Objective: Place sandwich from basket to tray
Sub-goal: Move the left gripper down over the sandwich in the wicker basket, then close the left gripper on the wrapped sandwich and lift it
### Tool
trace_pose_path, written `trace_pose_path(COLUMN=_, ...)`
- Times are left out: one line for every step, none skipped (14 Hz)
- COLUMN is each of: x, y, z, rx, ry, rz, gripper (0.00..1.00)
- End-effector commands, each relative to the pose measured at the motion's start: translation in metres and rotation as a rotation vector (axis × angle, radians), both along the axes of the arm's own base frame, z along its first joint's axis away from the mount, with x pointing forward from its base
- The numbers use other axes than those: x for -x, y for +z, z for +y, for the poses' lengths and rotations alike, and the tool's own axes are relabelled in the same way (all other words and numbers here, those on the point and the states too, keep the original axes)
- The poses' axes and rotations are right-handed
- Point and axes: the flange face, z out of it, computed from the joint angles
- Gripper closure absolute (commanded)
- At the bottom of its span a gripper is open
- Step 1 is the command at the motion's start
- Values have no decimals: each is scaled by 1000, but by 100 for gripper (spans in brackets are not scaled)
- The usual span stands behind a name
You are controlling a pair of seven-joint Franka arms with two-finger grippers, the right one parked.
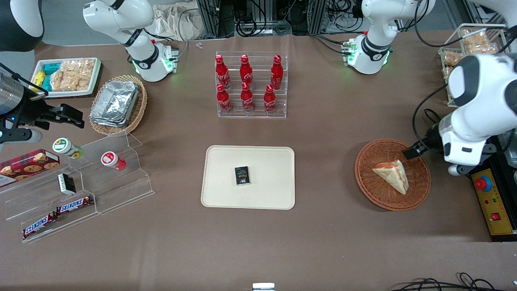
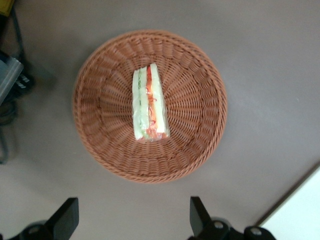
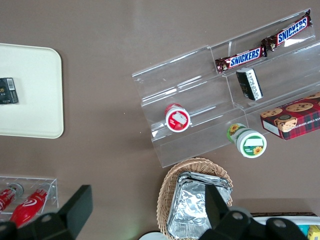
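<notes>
The gripper [image 2: 131,220] hovers above the basket [image 2: 200,145], wide open and empty. Lower it so the fingers straddle the sandwich [image 2: 149,102] across its bread faces, then close gently.

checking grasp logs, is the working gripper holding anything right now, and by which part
Nothing is held. The gripper hangs open above the basket, and the sandwich lies untouched in it.

Brown tabletop [image 1: 331,133], perhaps cloth-covered.

Rough woven wicker basket [image 1: 379,194]; matt tray [image 1: 218,194]
</notes>
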Motion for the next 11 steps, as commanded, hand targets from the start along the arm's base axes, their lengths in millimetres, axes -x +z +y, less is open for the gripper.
trace_pose_path(x=9, y=-57, z=3, rx=-4, ry=126, rz=-51, gripper=0)
trace_pose_path(x=6, y=-76, z=2, rx=-2, ry=143, rz=-55, gripper=0)
trace_pose_path(x=4, y=-91, z=3, rx=-3, ry=155, rz=-54, gripper=0)
trace_pose_path(x=4, y=-107, z=3, rx=-3, ry=157, rz=-52, gripper=0)
trace_pose_path(x=4, y=-118, z=6, rx=-1, ry=161, rz=-63, gripper=0)
trace_pose_path(x=6, y=-133, z=14, rx=-4, ry=176, rz=-72, gripper=0)
trace_pose_path(x=8, y=-145, z=18, rx=-3, ry=181, rz=-89, gripper=0)
trace_pose_path(x=10, y=-156, z=19, rx=-2, ry=183, rz=-97, gripper=0)
trace_pose_path(x=9, y=-168, z=21, rx=-3, ry=188, rz=-92, gripper=9)
trace_pose_path(x=8, y=-174, z=25, rx=-5, ry=194, rz=-95, gripper=54)
trace_pose_path(x=7, y=-178, z=26, rx=-5, ry=196, rz=-103, gripper=100)
